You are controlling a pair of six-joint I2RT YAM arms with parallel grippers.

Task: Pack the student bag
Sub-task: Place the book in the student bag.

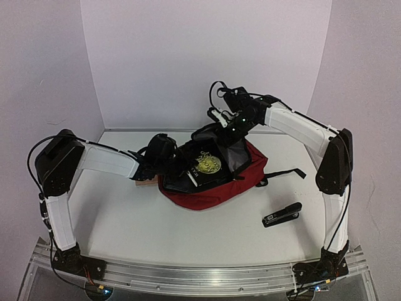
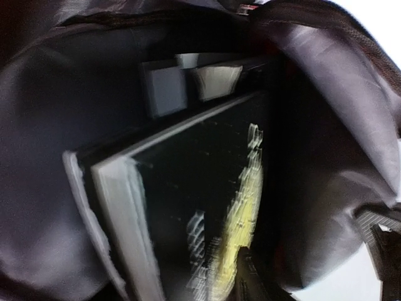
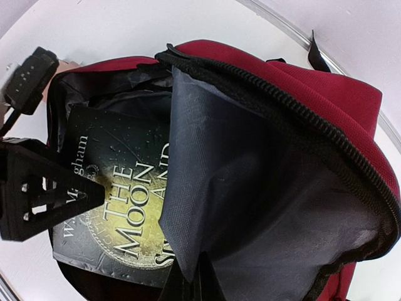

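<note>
Student bag (image 1: 207,195) lay mid on the counter (image 1: 188,238), my right tool (image 3: 191,283) clamped shut on its lining (image 3: 250,207), mouth open. Step, I judged: seating the book (image 3: 119,207). How wide my left tool (image 1: 178,166) stood, I couldn't tell. Next: withdraw cleanly, fetch the stapler (image 1: 282,214).

student bag (image 1: 207,195): matt dark red woven cloth; lining (image 3: 250,207) smooth grey fabric, faint sheen; zipper (image 3: 282,106) coarse black teeth. book (image 3: 119,188): glossy black cover, paper pages. desk (image 1: 156,226): smooth matt white. rail (image 1: 207,276): brushed metal.

The student bag (image 1: 210,193), dark red with black zipper and straps, lies mid-bench (image 1: 156,232), mouth held wide open, grey lining showing, 1 strap trailing right.
</note>
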